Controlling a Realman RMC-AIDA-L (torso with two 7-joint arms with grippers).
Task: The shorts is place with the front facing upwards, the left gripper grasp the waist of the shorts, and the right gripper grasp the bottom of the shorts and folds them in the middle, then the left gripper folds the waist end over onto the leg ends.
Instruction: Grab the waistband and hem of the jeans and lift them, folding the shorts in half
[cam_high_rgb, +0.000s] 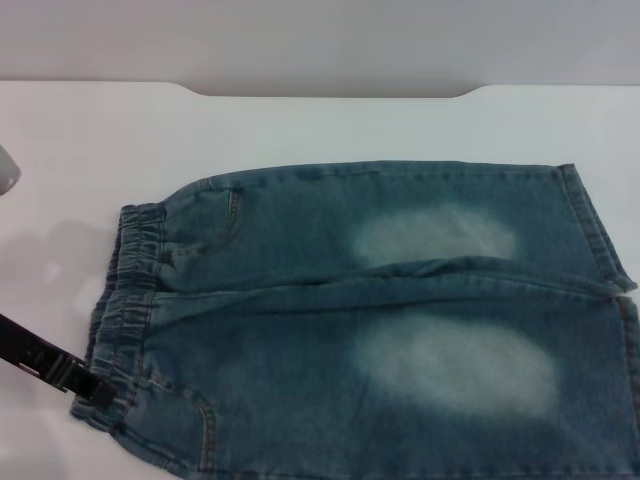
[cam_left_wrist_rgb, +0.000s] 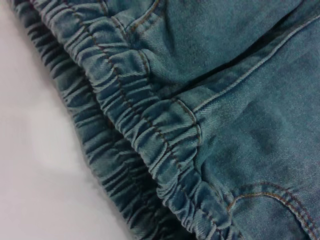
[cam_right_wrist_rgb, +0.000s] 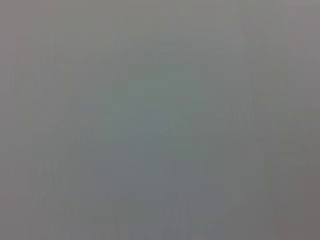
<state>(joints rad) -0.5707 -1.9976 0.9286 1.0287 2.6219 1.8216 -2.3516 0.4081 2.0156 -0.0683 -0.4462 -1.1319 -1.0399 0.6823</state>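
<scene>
Item: the shorts (cam_high_rgb: 380, 320), blue denim, lying flat and front up on the white counter (cam_high_rgb: 300, 125), filling the middle of the head view and running off its edge at 5 o'clock.

Waist (cam_high_rgb: 130, 300): gathered elastic band at 9 o'clock. Leg ends (cam_high_rgb: 600, 225): stitched hems at 3 o'clock, partly out of view. Pale faded patches on both thighs; a pocket seam shows near the band.

Handling, by judgement: soft, limp, moderately heavy cloth; not fragile, not slippery. The ruffled band is thick and offers the surest purchase; the hems are flatter and likely need a pinch right at the edge.

Left gripper (cam_high_rgb: 92, 388): black, at 8 o'clock, touching the near corner of the waist; whether spread or pinching cannot be told. Its wrist view shows band and denim close up, with white counter at the left.

Right gripper: not in view; its wrist view shows plain grey.

Surroundings: nothing seen obstructs either end.
</scene>
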